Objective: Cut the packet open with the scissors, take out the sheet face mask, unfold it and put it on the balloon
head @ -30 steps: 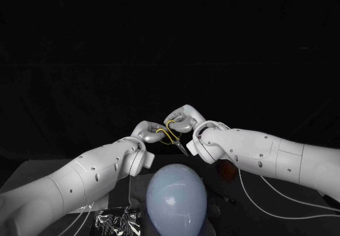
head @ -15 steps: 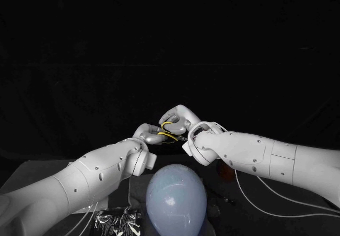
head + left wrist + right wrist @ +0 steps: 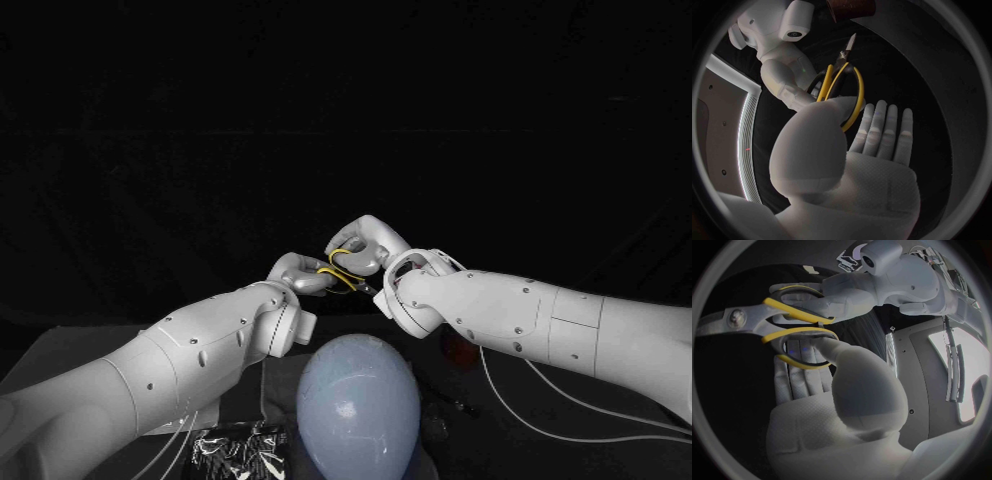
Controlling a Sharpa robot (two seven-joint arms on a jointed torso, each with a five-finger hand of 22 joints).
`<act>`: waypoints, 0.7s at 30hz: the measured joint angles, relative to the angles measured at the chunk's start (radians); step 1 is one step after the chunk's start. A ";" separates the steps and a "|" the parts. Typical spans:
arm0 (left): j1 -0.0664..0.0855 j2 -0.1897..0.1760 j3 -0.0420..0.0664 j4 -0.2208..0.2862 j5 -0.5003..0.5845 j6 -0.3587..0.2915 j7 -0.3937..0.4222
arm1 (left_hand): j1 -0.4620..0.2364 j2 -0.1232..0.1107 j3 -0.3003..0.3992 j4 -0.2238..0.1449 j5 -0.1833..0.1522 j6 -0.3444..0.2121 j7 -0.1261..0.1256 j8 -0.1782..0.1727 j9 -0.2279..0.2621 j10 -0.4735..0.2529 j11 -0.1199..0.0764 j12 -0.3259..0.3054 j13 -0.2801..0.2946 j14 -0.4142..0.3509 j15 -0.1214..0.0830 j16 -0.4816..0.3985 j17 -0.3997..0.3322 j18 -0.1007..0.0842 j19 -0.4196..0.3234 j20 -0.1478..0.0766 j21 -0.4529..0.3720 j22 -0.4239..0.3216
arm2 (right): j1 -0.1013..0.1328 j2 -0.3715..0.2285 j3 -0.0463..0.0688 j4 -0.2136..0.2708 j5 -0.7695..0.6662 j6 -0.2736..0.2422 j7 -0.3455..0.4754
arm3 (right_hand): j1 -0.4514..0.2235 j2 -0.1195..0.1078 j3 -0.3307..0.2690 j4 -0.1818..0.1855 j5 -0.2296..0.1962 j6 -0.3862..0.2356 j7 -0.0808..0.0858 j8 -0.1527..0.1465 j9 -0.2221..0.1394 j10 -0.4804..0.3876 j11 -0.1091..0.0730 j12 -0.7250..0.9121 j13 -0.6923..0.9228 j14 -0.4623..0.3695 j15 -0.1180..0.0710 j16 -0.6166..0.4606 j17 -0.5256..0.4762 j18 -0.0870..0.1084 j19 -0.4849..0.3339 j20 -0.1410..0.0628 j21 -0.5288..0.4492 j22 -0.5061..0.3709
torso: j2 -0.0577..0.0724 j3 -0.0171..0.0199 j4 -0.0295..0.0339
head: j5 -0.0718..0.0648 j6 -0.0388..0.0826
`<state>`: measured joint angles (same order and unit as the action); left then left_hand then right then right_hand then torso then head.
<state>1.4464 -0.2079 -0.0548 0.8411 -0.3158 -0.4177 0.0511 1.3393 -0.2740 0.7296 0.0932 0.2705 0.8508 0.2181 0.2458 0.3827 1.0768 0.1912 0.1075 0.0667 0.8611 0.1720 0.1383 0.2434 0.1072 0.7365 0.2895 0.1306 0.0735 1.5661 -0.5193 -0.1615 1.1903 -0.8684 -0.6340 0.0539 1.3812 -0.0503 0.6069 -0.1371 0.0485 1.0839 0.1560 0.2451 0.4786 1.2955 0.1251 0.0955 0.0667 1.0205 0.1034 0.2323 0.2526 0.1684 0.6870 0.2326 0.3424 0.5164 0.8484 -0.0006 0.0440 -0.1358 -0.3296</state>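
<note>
Scissors first, since that's where the action is. In the head view the yellow-handled steel scissors (image 3: pixel 340 268) sit up in the air between the two hands, out past the pale, egg-shaped balloon (image 3: pixel 358 400). The left hand (image 3: pixel 303 273) and the right hand (image 3: pixel 364 247) both have hold of the handle end. The crinkly silver foil packet (image 3: pixel 231 445) lies on the black tabletop (image 3: pixel 58 345) just beside the balloon, on the robot's left, nobody touching it, so I'd say the cut hasn't started.

Left wrist view: the left hand (image 3: pixel 848 165) has its thumb pressed over one yellow loop with the fingers laid out straight behind it, so it's pinching the scissors (image 3: pixel 856 90), not really wrapping them. The blades look closed and point away from the palm. The right hand (image 3: pixel 786 80) comes in at the same handles.

Right wrist view: the right hand (image 3: pixel 836 405) has its thumb tip poked into the lower loop, fingers flat behind. The left hand (image 3: pixel 848 290) clamps the upper loop of the scissors (image 3: pixel 754 320).

My worry: both grips look shallow. If one hand lets go before the other is properly seated, the scissors could twist or drop, and the balloon is near enough below to get popped.
</note>
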 measured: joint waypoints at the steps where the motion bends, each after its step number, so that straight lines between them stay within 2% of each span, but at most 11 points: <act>1: 0.000 -0.001 0.000 0.001 0.001 0.000 -0.001 | 0.000 0.000 -0.002 -0.002 0.000 -0.005 -0.002 0.000 -0.002 -0.007 0.000 -0.004 0.000 -0.003 0.003 0.000 0.000 0.000 0.000 0.000 0.000 0.000 | 0.000 0.001 0.000 -0.003 -0.003 0.000 -0.003 | 0.000 0.000 -0.001 -0.001 0.000 0.001 -0.001 0.000 0.000 0.000 0.000 0.000 0.000 0.000 0.000 0.000 0.000 0.000 0.000 0.000 0.000 0.002 | 0.000 -0.0002 0.0001 | 0.000 -0.001; 4: 0.001 -0.003 0.000 0.003 0.004 0.000 -0.003 | 0.000 0.000 -0.021 -0.012 0.000 -0.027 -0.006 -0.015 -0.008 -0.034 0.006 -0.013 0.000 -0.016 0.008 0.000 -0.003 0.000 0.000 0.000 0.000 -0.001 | -0.001 0.003 0.000 -0.013 -0.010 0.001 -0.014 | -0.002 -0.002 -0.001 -0.001 0.000 0.003 -0.002 0.000 -0.001 0.006 -0.005 -0.001 0.000 0.000 0.000 0.000 0.000 0.000 0.000 0.000 0.005 0.006 | 0.000 -0.0004 0.0004 | -0.001 -0.002; 9: 0.001 -0.005 0.001 0.007 0.005 0.002 -0.005 | 0.007 -0.006 -0.083 -0.021 -0.007 -0.038 -0.011 -0.020 -0.014 -0.064 0.015 -0.015 0.000 -0.028 0.013 0.000 -0.005 0.000 -0.004 0.003 0.000 -0.001 | -0.001 0.010 -0.001 -0.026 -0.021 0.002 -0.034 | -0.003 -0.003 -0.001 -0.001 0.000 0.003 -0.002 0.000 -0.001 0.007 -0.005 -0.001 0.000 0.003 0.003 0.000 0.000 -0.001 -0.007 0.000 0.006 0.010 | 0.000 -0.0008 0.0010 | -0.002 -0.002; 11: 0.001 -0.005 0.001 0.008 0.005 0.003 -0.005 | 0.015 -0.001 -0.095 -0.023 -0.007 -0.045 -0.011 -0.020 -0.015 -0.068 0.018 -0.015 0.000 -0.031 0.012 -0.005 -0.006 0.000 -0.008 0.000 0.000 -0.002 | -0.002 0.011 -0.001 -0.029 -0.025 0.002 -0.042 | -0.005 -0.005 0.002 -0.004 0.000 0.003 -0.002 0.000 -0.001 0.008 -0.006 -0.002 0.000 0.003 0.003 0.000 0.000 -0.001 -0.007 0.000 0.012 0.014 | 0.000 -0.0008 0.0012 | -0.003 -0.002; 18: 0.002 -0.006 0.001 0.008 0.004 0.005 -0.006 | 0.054 0.024 -0.095 -0.035 -0.007 -0.049 -0.014 -0.020 -0.020 -0.084 0.020 -0.015 0.000 -0.039 0.018 -0.005 -0.008 0.000 -0.011 0.003 0.000 -0.002 | -0.004 0.011 -0.001 -0.032 -0.032 0.002 -0.060 | -0.006 -0.006 0.003 -0.005 0.000 0.003 -0.002 -0.002 0.000 0.008 -0.006 -0.002 -0.001 0.003 0.004 -0.002 0.000 -0.007 -0.007 0.000 0.012 0.015 | 0.000 -0.0009 0.0011 | -0.003 0.000; 21: 0.002 -0.006 0.001 0.008 0.004 0.005 -0.005 | 0.062 0.023 -0.087 -0.043 -0.007 -0.049 -0.014 -0.021 -0.021 -0.085 0.022 -0.015 0.000 -0.039 0.018 -0.005 -0.009 0.000 -0.015 0.000 0.000 -0.002 | -0.004 0.011 -0.001 -0.033 -0.034 0.002 -0.065 | -0.006 -0.006 0.003 -0.005 0.000 0.003 -0.002 -0.002 0.000 0.009 -0.005 -0.002 -0.001 0.003 0.004 -0.006 0.000 -0.007 -0.011 0.004 0.018 0.021 | 0.000 -0.0009 0.0009 | -0.002 0.000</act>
<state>1.4488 -0.2141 -0.0537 0.8487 -0.3121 -0.4122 0.0456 1.4009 -0.2511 0.6431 0.0507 0.2637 0.8016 0.2037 0.2246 0.3616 0.9915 0.2127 0.0927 0.0668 0.8217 0.1898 0.1336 0.2347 0.1072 0.7212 0.2899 0.1306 0.0714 1.5618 -0.5078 -0.1627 1.1576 -0.9020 -0.6321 -0.0111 1.3749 -0.0566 0.6100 -0.1423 0.0484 1.0864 0.1536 0.2432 0.4784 1.3045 0.1198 0.0937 0.0660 1.0238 0.1070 0.2268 0.2523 0.1616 0.6762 0.2363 0.3601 0.5377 0.8480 -0.0014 0.0449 -0.1380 -0.3292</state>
